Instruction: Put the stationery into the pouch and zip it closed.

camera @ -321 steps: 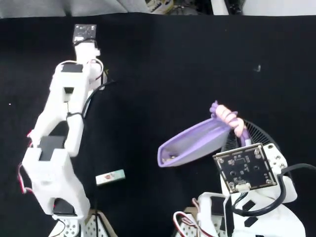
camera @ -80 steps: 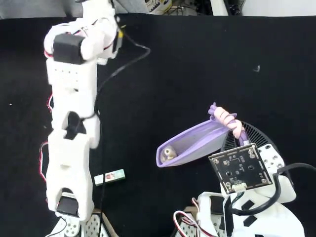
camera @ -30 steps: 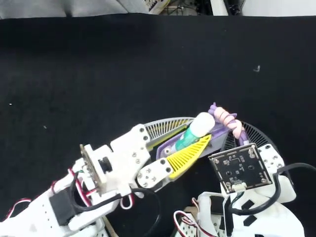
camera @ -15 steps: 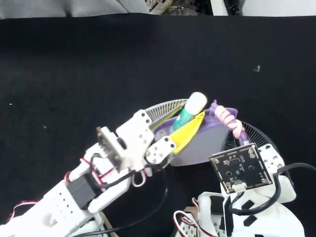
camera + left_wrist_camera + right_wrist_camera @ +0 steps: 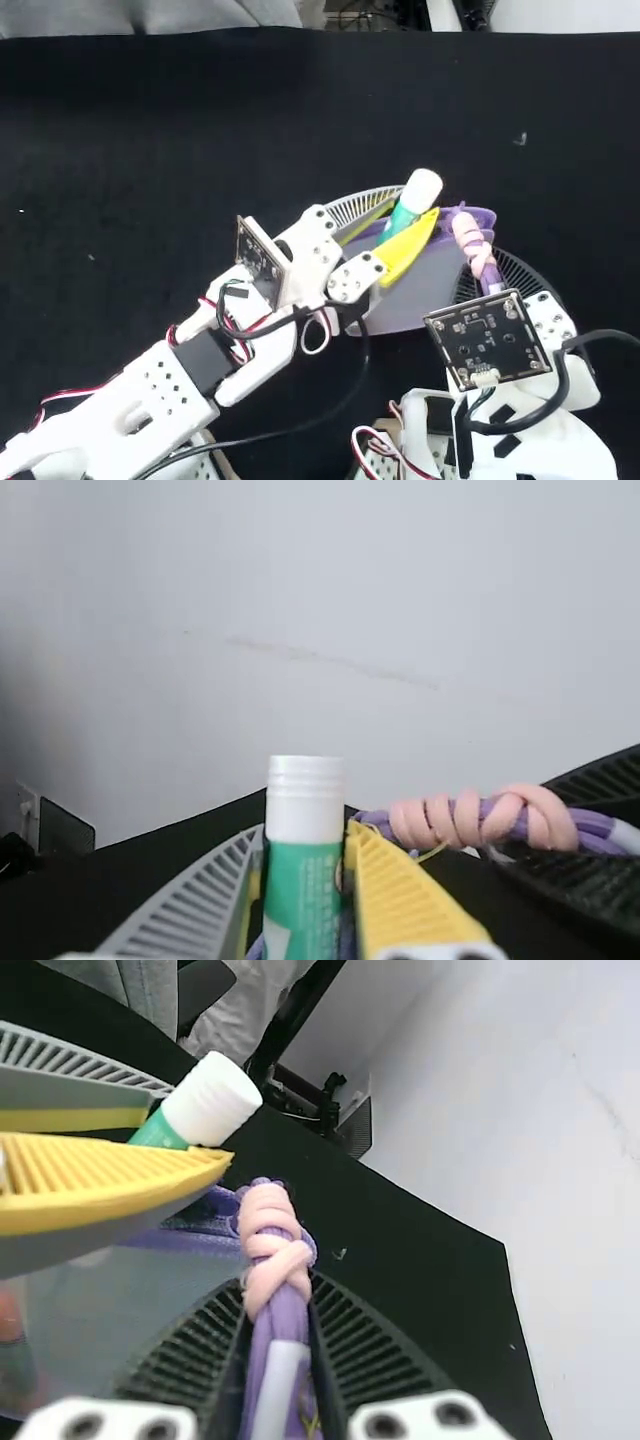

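A glue stick (image 5: 412,203) with a green body and white cap is clamped in my left gripper (image 5: 408,212), between its grey finger and its yellow finger (image 5: 405,243). It sits tilted over the far end of the purple pouch (image 5: 420,290). In the left wrist view the glue stick (image 5: 303,880) stands upright in my left gripper (image 5: 303,850). My right gripper (image 5: 480,265) with black ribbed fingers (image 5: 520,272) is shut on the pouch's end, where a pink twisted cord (image 5: 470,240) is attached. The right wrist view has the cord (image 5: 268,1245), the pouch (image 5: 120,1300) and the glue stick's cap (image 5: 210,1100).
The table is covered in black cloth (image 5: 300,110). My left arm's white body (image 5: 200,370) and its cables cross the front left. The right arm's camera board (image 5: 488,340) sits at the front right. Clutter lies beyond the table's back edge (image 5: 400,15).
My left arm came from the back left to the pouch with the glue stick. In the last second it carried the stick up and to the right. The pouch tipped flatter.
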Motion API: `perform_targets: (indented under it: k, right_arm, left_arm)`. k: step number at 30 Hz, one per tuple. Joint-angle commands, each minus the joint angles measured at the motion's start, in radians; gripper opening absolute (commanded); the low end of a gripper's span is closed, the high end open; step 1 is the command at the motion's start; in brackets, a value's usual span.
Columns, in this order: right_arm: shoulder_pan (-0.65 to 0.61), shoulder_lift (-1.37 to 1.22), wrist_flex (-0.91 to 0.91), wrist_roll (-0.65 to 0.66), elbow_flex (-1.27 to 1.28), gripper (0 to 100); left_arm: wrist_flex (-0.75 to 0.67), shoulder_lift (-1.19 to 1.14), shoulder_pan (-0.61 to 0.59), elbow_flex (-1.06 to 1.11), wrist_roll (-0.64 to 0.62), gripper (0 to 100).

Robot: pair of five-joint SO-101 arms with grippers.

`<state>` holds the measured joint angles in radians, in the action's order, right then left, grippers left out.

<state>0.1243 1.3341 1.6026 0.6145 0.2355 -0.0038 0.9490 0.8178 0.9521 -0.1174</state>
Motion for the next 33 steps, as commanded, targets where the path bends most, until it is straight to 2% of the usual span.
perform_targets:
  k: [1, 8, 19, 28, 30, 33]
  right_arm:
    - [-0.012, -0.024, 0.0, 0.009, 0.001, 1.1]
    - [-0.012, -0.024, -0.002, 0.009, 0.004, 1.1]
    - [-0.012, -0.024, -0.002, 0.009, 0.004, 1.1]
    - [-0.012, -0.024, 0.0, 0.009, 0.004, 1.1]
    - [-0.012, -0.024, 0.0, 0.009, 0.004, 1.1]
    - [-0.012, -0.024, 0.0, 0.009, 0.004, 1.1]
  left_arm:
    - [0.02, -0.02, -0.008, -0.013, -0.037, 14]
    - [0.269, -0.02, -0.005, -0.13, -0.109, 18]
    - [0.29, -0.018, 0.025, -0.225, -0.103, 18]
    - [0.296, -0.018, -0.239, -0.438, -0.11, 17]
    - [0.358, -0.018, -0.298, -0.521, -0.11, 17]
    - [0.574, -0.02, -0.348, -0.661, -0.103, 17]
